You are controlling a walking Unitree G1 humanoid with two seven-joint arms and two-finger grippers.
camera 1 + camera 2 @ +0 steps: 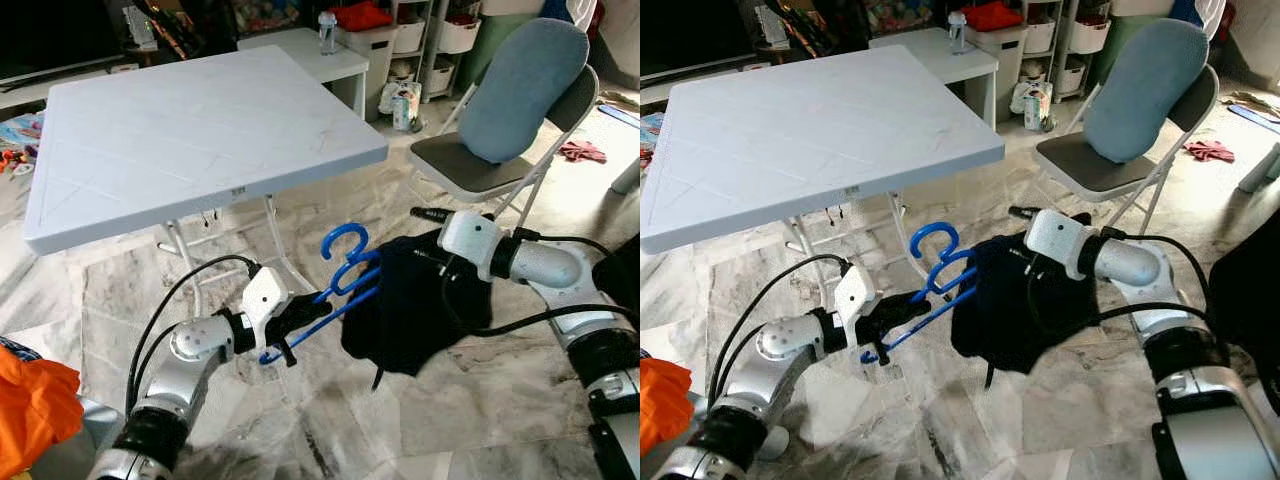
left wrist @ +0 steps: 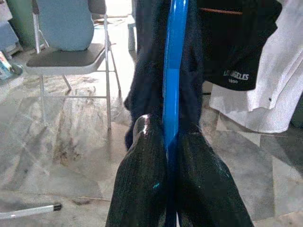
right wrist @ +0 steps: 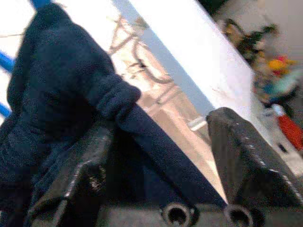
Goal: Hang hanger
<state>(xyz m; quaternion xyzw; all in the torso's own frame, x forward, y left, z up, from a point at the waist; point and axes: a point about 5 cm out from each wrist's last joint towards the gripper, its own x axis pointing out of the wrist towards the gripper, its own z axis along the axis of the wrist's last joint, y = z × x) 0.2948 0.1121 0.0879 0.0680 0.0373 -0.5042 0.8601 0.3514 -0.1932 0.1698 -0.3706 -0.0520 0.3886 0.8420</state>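
A blue plastic hanger [image 1: 345, 262] is held low over the marble floor, hook up, with a dark navy garment [image 1: 415, 310] draped over its right end. My left gripper [image 1: 295, 318] is shut on the hanger's left arm; the left wrist view shows the blue bar [image 2: 173, 71] pinched between both black fingers [image 2: 144, 179]. My right gripper [image 1: 432, 240] sits against the garment's top edge. In the right wrist view its fingers [image 3: 236, 146] stand wide apart and open, with a fold of the navy cloth [image 3: 61, 90] lying between them.
A white folding table [image 1: 200, 130] stands just ahead on the left. A folding chair [image 1: 520, 95] with a blue-grey cushion is ahead on the right. Orange cloth [image 1: 30, 400] lies at the lower left. Clothes [image 2: 246, 56] hang beyond the hanger in the left wrist view.
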